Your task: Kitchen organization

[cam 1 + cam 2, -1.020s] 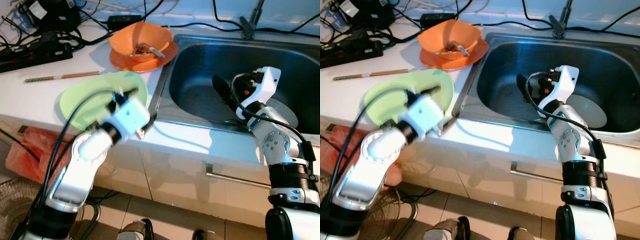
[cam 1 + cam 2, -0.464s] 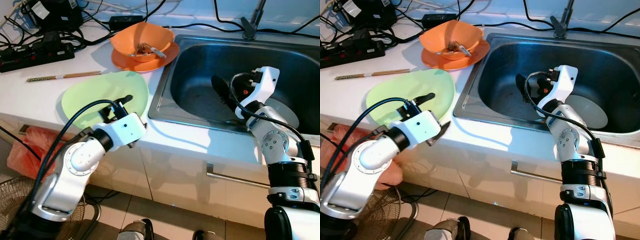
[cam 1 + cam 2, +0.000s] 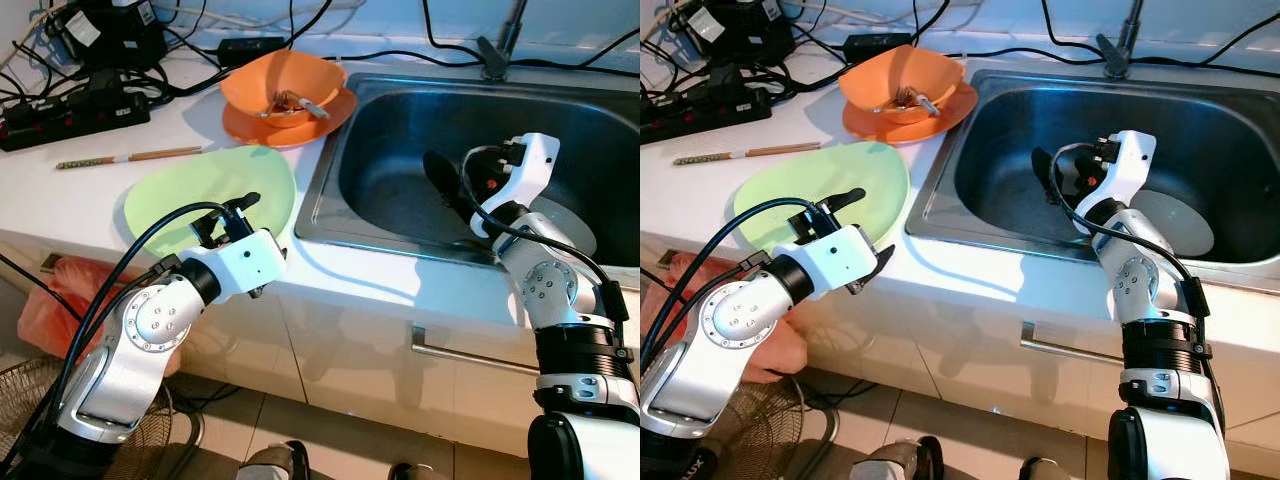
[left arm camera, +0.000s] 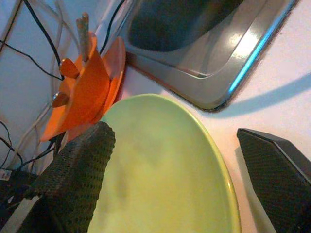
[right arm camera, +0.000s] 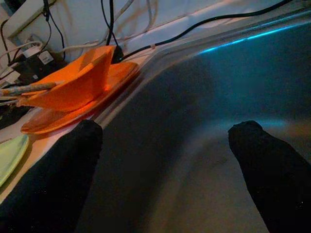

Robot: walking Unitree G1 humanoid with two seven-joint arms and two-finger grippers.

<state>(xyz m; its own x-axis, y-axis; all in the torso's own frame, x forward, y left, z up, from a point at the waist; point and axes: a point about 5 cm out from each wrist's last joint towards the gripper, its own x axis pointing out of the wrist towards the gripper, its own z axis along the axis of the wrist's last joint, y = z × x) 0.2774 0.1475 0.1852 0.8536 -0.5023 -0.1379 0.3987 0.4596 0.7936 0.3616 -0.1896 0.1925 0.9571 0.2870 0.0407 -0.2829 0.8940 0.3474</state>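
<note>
Two grippers are at work over the white countertop point(image 3: 60, 205). Nearest, the left gripper point(image 4: 180, 179) hovers with its fingers spread wide over the near right rim of the flat pale-green oval plate point(image 3: 205, 190). To the right, the right gripper point(image 5: 167, 160), fingers likewise spread, hangs inside the stainless steel sink point(image 3: 400, 130). Farther back, an orange bowl point(image 3: 282, 85) sits on an orange plate point(image 3: 240, 122), with wooden chopsticks point(image 3: 128, 156) to the left.
</note>
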